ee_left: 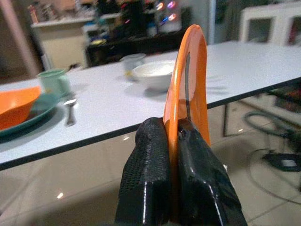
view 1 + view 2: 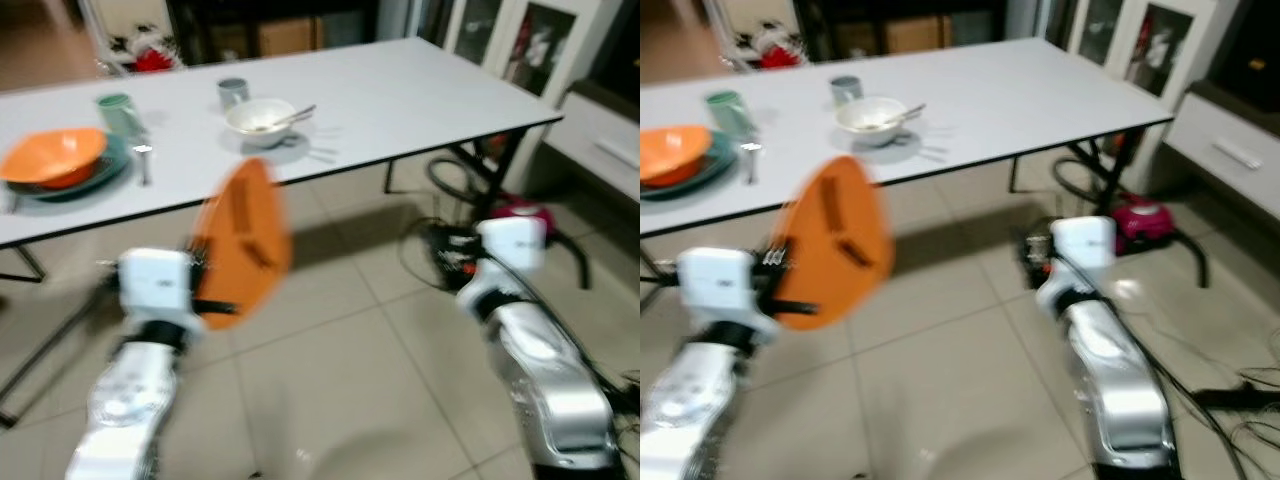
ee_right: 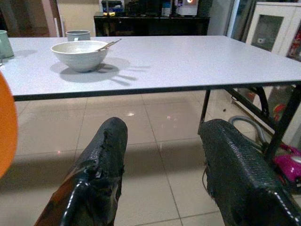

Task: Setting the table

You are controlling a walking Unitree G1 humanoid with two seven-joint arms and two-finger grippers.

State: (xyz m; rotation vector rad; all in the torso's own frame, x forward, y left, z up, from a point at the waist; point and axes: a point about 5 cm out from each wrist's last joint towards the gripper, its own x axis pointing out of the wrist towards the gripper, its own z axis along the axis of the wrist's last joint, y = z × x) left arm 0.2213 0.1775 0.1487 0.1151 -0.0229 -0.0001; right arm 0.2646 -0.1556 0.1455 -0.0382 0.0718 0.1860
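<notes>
My left gripper is shut on the rim of an orange plate, held upright on its edge in front of the white table, short of its near edge. On the table stand a white bowl with a utensil in it, a grey cup, a green cup, a spoon and an orange bowl on a teal plate. My right gripper is open and empty, held higher than the table top, facing the table edge.
Black table legs, coiled cables and a pink appliance lie on the tiled floor under the table's right end. White glass-door cabinets stand at the right. A dark shelf unit lines the back wall.
</notes>
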